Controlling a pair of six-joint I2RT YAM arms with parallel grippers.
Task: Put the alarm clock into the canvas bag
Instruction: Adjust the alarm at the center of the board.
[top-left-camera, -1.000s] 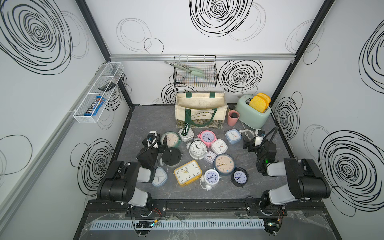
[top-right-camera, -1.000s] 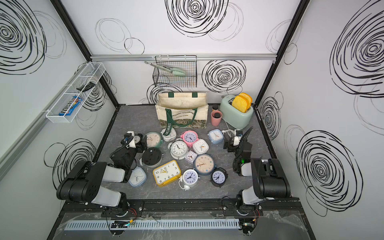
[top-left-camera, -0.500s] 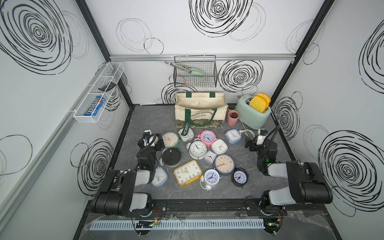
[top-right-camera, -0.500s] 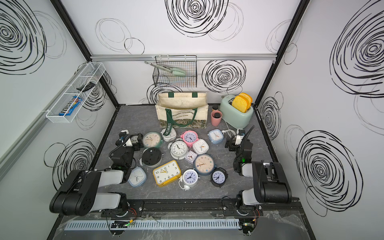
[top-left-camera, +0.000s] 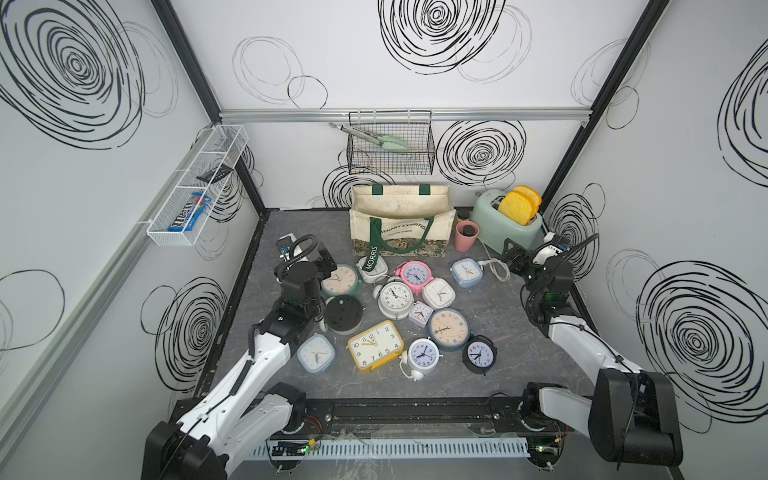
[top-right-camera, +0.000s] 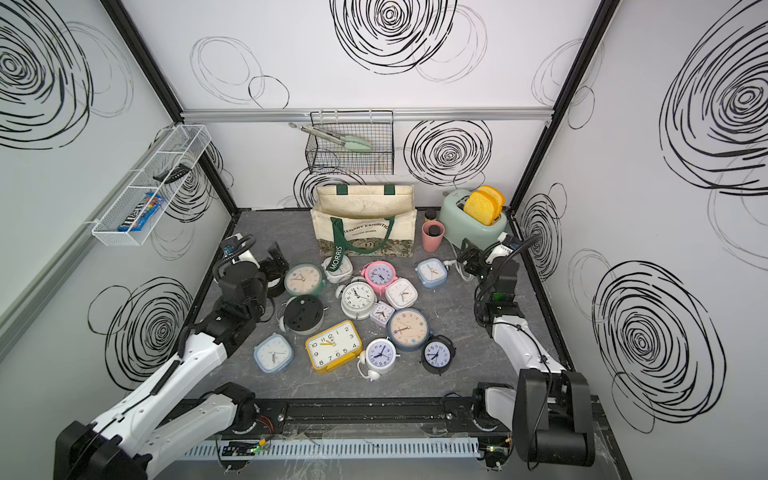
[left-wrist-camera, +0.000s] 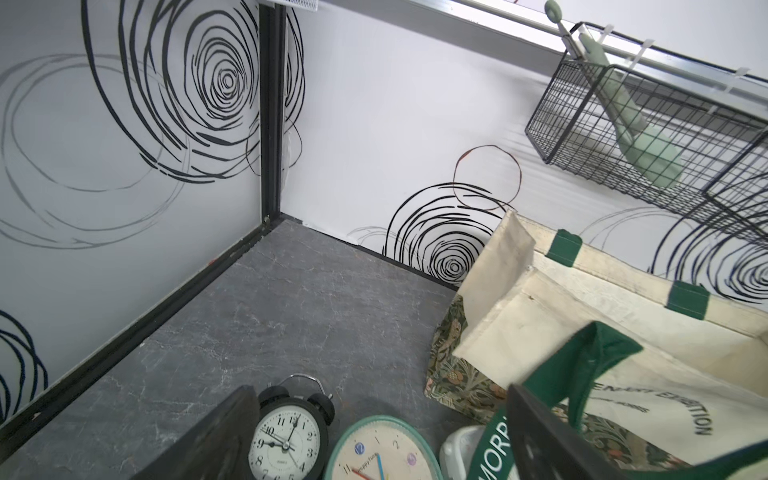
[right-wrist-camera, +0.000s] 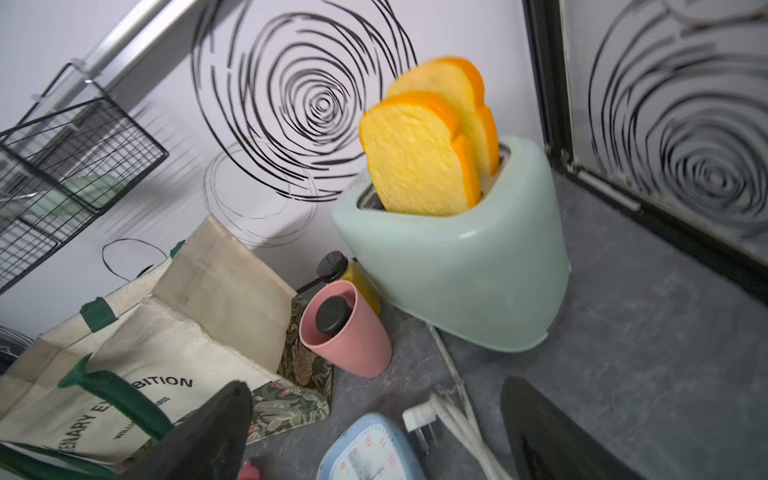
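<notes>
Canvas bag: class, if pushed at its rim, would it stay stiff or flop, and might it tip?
Probably floppy: the canvas bag sags at the rim and its handle droops onto a clock. Boxy, wide-based, it likely slides before tipping.

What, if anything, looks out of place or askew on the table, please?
One round dark clock lies face down among the face-up clocks, showing only its back. The front green handle of the canvas bag hangs forward, draped over a small white clock before it.

View edges crop the canvas bag (left-wrist-camera: 540, 332) and blue clock (right-wrist-camera: 365, 453).
</notes>
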